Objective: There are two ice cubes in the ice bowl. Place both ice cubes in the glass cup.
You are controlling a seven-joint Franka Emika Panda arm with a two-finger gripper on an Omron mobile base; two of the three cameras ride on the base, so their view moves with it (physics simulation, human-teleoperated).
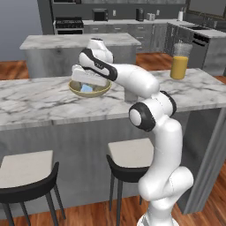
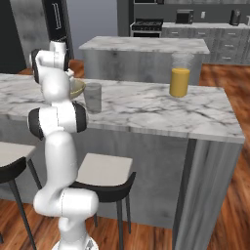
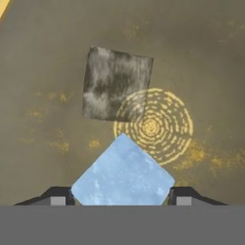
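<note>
My gripper (image 3: 120, 196) reaches down into the tan-yellow ice bowl (image 1: 104, 90), which stands on the marble counter. In the hand view a pale-blue ice cube (image 3: 123, 172) sits corner-on between the two fingertips (image 3: 57, 197), and both tips touch its side corners. A second ice cube (image 3: 117, 83), greyer in look, lies just beyond it on the bowl's greyish floor (image 3: 215, 72). From the left base view one blue cube (image 1: 86, 88) shows under the hand (image 1: 88, 81). The clear glass cup (image 2: 93, 97) stands on the counter just right of the bowl (image 2: 78, 88).
A taller glass of orange juice (image 1: 180, 62) stands far to the right on the counter (image 2: 146, 107). Two stools (image 1: 128, 154) are tucked under the counter's front edge. Behind it is a second marble island (image 1: 75, 42).
</note>
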